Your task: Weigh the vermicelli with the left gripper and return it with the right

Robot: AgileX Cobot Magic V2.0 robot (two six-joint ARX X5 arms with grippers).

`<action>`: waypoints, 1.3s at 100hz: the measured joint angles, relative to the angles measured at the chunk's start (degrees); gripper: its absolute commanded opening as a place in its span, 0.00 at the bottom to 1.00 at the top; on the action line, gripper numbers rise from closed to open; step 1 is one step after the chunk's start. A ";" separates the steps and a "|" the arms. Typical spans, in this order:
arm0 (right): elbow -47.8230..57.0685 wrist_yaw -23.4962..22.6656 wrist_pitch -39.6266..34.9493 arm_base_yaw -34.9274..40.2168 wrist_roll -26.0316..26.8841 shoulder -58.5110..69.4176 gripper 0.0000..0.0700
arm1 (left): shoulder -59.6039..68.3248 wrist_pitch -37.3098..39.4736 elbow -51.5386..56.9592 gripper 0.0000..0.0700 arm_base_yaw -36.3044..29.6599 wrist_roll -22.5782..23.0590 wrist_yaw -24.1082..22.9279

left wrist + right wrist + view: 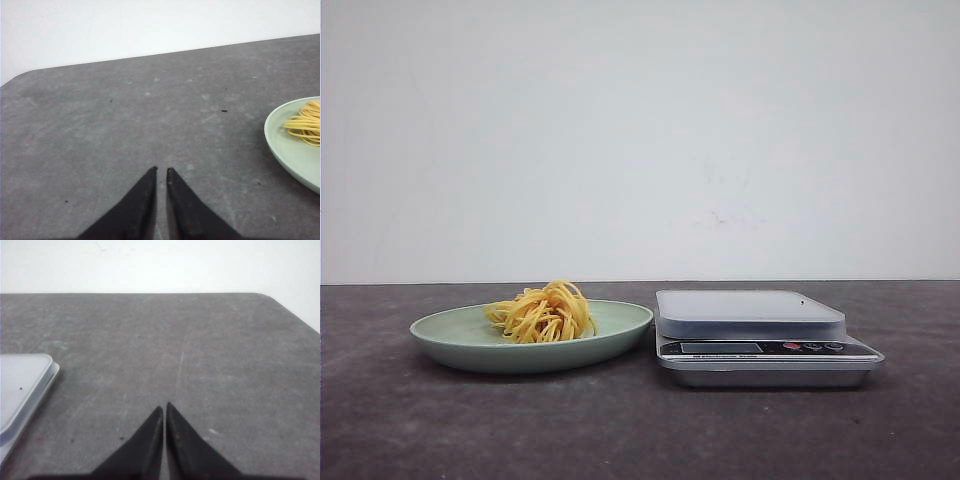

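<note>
Vermicelli: we see the vermicelli (pixel 542 312) as a rounded nest of yellow-orange strands, heaped on the plate at about the plate's middle in the front view.
Long axis: we cannot give one; the nest is roughly as wide as it is deep, a low mound with loops running every way, so it points nowhere in particular.
Plate: the pale green plate (pixel 620 330) lies flat on the dark grey table (pixel 620 430) and holds only the vermicelli; in the left wrist view we catch just its rim and a few strands.
Scale: the silver kitchen scale (pixel 760 345) stands just beside the plate, on its right in the front view, with a small gap between them; its platform carries nothing that we can see.
Left gripper: the left gripper (pixel 161 171) hovers over bare table, well apart from the plate, its fingers nearly together with a thin slit between the tips, pinching nothing.
Right gripper: the right gripper (pixel 164 407) has its tips pressed almost together over bare table, the scale's corner off to one side, gripping nothing.
</note>
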 measured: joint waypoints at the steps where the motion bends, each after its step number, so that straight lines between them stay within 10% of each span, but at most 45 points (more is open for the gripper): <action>1: 0.00 -0.11 0.13 0.00 0.09 0.00 0.00 | 0.00 0.07 -0.02 0.00 0.00 -0.11 0.02; 31: 0.11 -8.59 10.25 0.00 10.69 0.00 0.00 | 0.00 10.58 -0.17 0.01 0.00 -9.79 0.66; 57: 10.67 -11.13 2.08 0.00 23.41 1.01 0.00 | 4.02 5.18 10.54 0.01 0.00 -17.42 2.14; 87: 29.92 -14.78 -11.98 0.00 20.26 9.40 0.00 | 19.87 -12.94 35.85 0.01 0.00 -18.01 4.24; 94: 33.38 -15.85 -15.91 0.00 17.77 12.00 0.01 | 23.39 -16.44 38.60 0.22 0.00 -18.03 7.26; 104: 37.05 -18.05 -19.63 0.00 14.69 15.21 0.43 | 27.08 -16.94 40.92 0.74 0.00 -18.49 13.57; 111: 39.43 -18.58 -21.44 0.00 13.18 16.85 0.69 | 28.46 -16.98 41.44 0.73 0.00 -18.71 17.79; 130: 45.27 -20.63 -24.85 0.00 10.43 20.37 0.79 | 31.78 -16.20 41.59 0.72 -0.04 -21.29 24.68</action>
